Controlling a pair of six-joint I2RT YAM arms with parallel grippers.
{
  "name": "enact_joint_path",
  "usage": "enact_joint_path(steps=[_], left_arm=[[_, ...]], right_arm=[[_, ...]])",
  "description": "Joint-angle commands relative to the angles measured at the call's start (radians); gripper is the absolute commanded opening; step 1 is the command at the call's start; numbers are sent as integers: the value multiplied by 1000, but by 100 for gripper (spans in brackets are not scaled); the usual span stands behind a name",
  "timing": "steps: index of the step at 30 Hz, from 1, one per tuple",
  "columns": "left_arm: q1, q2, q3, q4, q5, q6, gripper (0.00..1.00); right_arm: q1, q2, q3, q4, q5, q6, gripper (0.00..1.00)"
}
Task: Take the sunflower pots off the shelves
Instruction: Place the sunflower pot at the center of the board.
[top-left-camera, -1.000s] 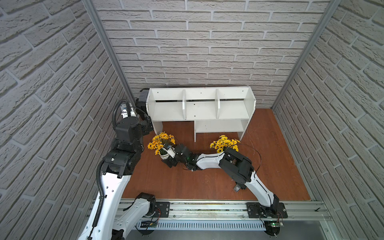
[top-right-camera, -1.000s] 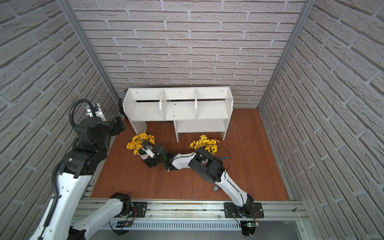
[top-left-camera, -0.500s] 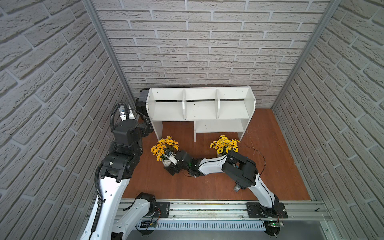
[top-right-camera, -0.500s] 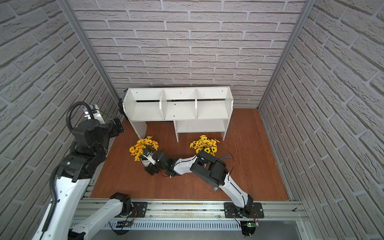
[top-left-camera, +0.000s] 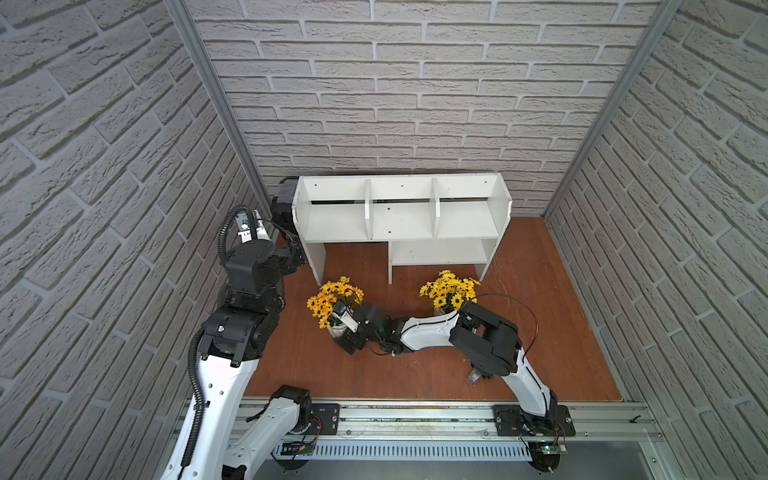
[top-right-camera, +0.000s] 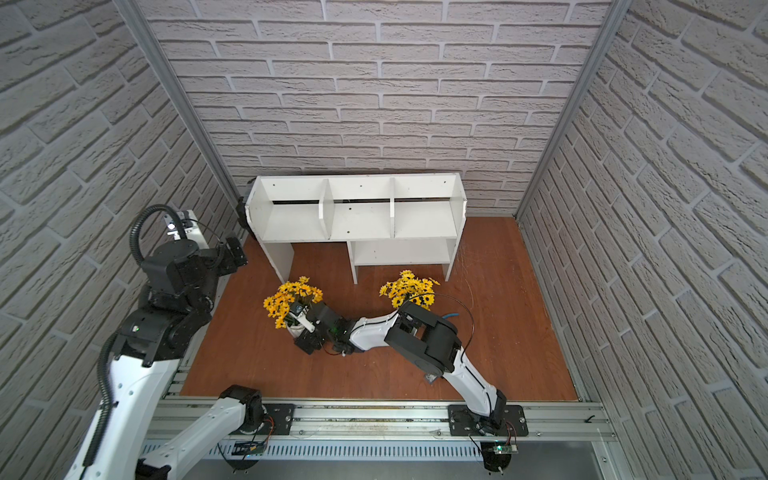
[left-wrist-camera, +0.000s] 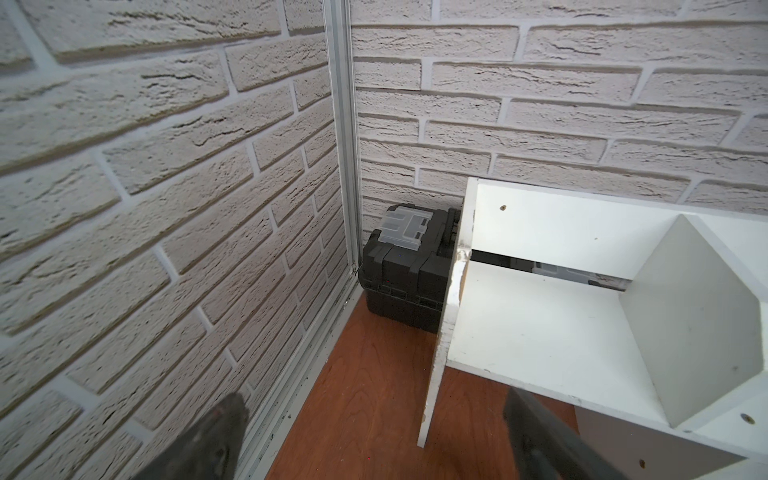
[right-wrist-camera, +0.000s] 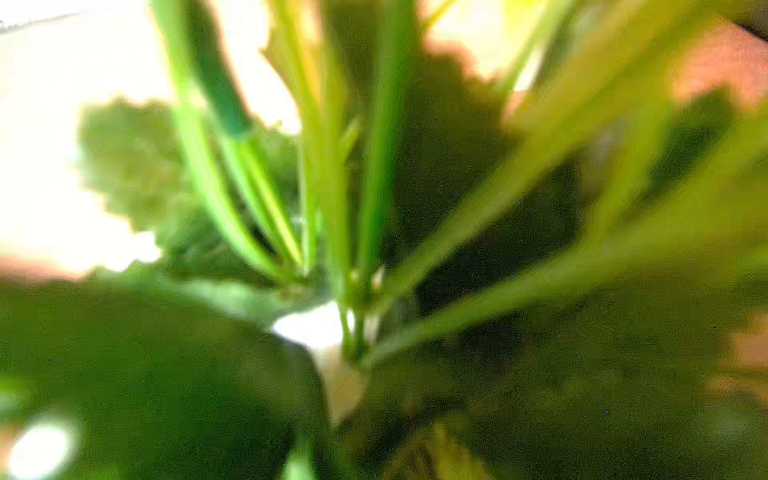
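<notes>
Left gripper hanging by left end of shelves, fingers wide apart. Black box in corner behind. Left sunflower pot out front, on or just over floor (can't tell), w/ right gripper open at it. Right sunflower pot standing free nr lower shelf.

Paired overhead views, close wrist views

Place: a lab robot cell, dressed as a room.
Walls: printed white-brick panels joined by bare aluminium posts.
Floor: a wood-look board.
Front edge: an aluminium rail carrying black mounting plates.
</notes>
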Motion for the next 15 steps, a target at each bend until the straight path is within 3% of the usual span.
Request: enact_joint_path(steps=[1,9,15], left_arm=[[6,-9,-12,37,4,-22,98],[6,-10,-8,30,11,-21,98],[6,-6,-2,30,49,-21,98]], right_arm=[[9,-67,-10,3,10,-8,100],[16,-163,-35,-48,24,-28,100],[16,-324,-33,-172,46,-45,100]])
